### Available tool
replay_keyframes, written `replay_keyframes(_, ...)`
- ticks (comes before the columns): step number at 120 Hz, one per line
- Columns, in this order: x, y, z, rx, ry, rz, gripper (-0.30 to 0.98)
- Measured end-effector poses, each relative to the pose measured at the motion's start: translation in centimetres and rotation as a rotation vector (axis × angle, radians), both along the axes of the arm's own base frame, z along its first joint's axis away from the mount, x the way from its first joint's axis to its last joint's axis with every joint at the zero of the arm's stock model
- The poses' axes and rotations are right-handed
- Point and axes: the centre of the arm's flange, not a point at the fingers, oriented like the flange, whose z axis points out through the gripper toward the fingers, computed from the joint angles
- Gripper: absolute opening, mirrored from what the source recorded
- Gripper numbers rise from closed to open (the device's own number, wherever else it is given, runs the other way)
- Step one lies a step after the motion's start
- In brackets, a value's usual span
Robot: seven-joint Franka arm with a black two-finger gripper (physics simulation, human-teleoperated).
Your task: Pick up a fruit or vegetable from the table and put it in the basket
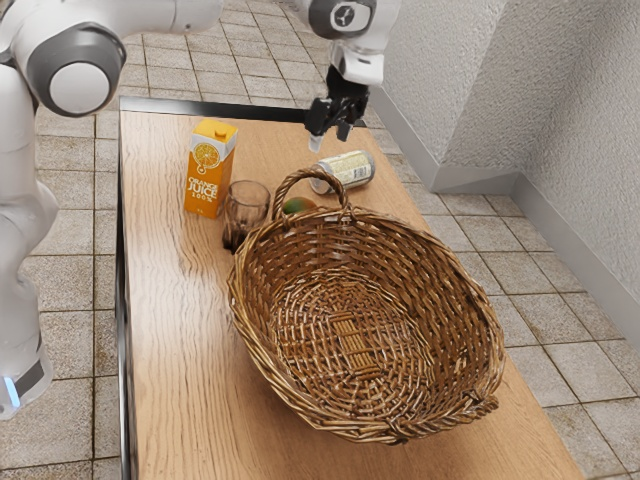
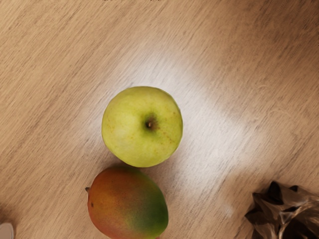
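With the gripper open and empty, upper middle of the exterior view, centre over the apple, close beside the mango on the table. Best to descend straight, close crosswise to the mango, squeeze gently, then lift well above the basket.

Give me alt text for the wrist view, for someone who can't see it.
A yellow-green apple, seen from above, sits on a wooden table beside a red and green mango. A dark, faceted glass, partly in view, stands apart from both.
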Motion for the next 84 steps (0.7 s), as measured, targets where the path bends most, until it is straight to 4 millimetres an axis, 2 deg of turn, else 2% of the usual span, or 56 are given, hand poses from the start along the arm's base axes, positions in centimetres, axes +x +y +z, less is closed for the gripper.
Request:
replay_keyframes(16, 0.5, -1.4, -4.3, -0.005, 0.022, -0.047, 0.68)
replay_keyframes(25, 0.7, -1.3, -6.2, 0.0, 0.026, -0.053, 0.69)
replay_keyframes(47, 1.8, -0.3, -9.5, 0.034, -0.005, -0.056, 0.69)
replay_keyframes(71, 2.8, -0.6, -10.6, 0.06, -0.057, -0.083, 0.69)
replay_keyframes(84, 3.1, -1.9, -11.0, 0.059, -0.069, -0.11, 0.69)
